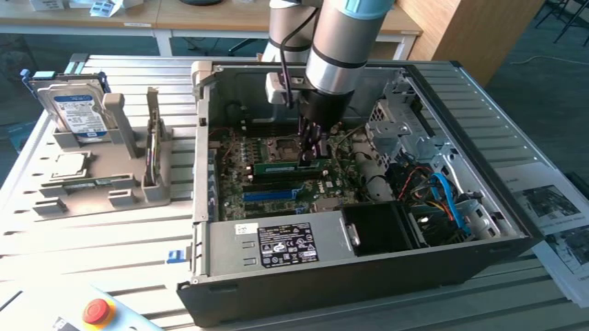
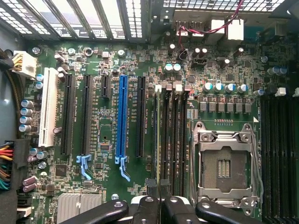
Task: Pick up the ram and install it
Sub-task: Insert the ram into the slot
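My claw (image 1: 315, 154) is clamped on the top edge of the ram (image 1: 289, 166). The stick stands on its long edge at the memory slots beside the processor socket (image 2: 223, 163), inside the open computer case (image 1: 368, 269) on the worktop (image 1: 110, 234).

Ram (image 1: 281, 167) partly behind fingers (image 2: 152, 195)

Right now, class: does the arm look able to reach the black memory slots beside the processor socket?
Probably yes: the case is open, and the end effector, shut on the ram, hangs right over those slots.
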Robot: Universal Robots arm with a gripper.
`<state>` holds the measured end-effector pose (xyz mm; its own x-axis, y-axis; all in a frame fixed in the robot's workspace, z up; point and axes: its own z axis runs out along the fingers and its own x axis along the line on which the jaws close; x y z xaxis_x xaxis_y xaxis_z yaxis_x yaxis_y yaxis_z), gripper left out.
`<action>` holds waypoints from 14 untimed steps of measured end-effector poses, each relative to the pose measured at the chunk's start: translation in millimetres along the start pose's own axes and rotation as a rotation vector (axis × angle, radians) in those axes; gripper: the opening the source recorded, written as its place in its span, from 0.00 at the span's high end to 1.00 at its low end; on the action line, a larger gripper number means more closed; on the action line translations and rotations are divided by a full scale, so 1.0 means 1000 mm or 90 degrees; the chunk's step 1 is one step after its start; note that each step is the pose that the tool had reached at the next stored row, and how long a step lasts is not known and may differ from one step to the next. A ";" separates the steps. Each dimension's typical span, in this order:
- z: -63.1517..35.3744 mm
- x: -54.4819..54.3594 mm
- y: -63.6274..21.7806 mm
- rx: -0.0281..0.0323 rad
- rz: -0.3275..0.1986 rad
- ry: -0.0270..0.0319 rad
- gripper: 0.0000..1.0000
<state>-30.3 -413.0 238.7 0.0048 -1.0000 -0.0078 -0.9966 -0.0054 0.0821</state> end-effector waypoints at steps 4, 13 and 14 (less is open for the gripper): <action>0.0015 0.000 -0.0001 0.0000 0.000 -0.0002 0.88; 0.0034 0.000 -0.0003 0.0001 0.003 -0.0005 0.88; 0.0036 0.000 -0.0003 0.0000 0.003 -0.0002 0.88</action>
<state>-30.3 -413.0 235.1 0.0003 -1.0000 -0.0078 -0.9966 -0.0009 0.0821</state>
